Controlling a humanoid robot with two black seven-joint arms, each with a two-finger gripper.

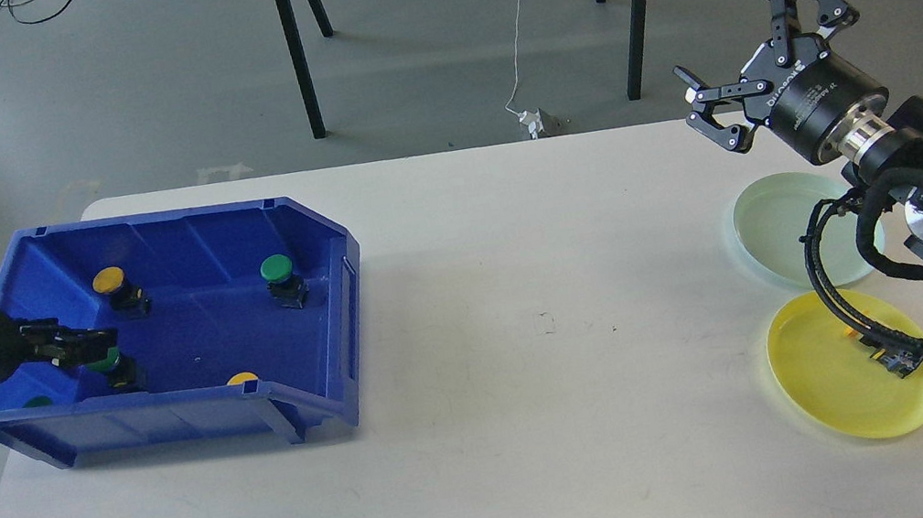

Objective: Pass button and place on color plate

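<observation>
The left gripper reaches into the blue plastic storage bin from its left side; its dark fingers sit at the green-capped push button on a black base near the bin's front wall; whether the fingers are closed on that button or merely beside it cannot be told, since they merge with the dark base. The right gripper hangs above the far right table edge with its jaws spread wide and nothing between them.

Other buttons in the bin: a yellow-capped button at the rear left, a second green-capped button further right, a yellow cap and a green cap partly hidden behind the front wall.

Hazards, as judged:
- Partial grasp; a pinch on the rounded cap rather than the base may let the button slip during lift.
- Wall contact; the button lies close to the front wall, so a low withdrawal may catch the rim and drag the bin.
- Handover gap; the grippers are well apart, and a misaligned transfer over the white table may drop the button.
- Plate error; the pale green round plate and the yellow round plate lie close together beneath the right arm's cabling, which partly covers both; a release may land on the wrong colour or strike the cable.
</observation>
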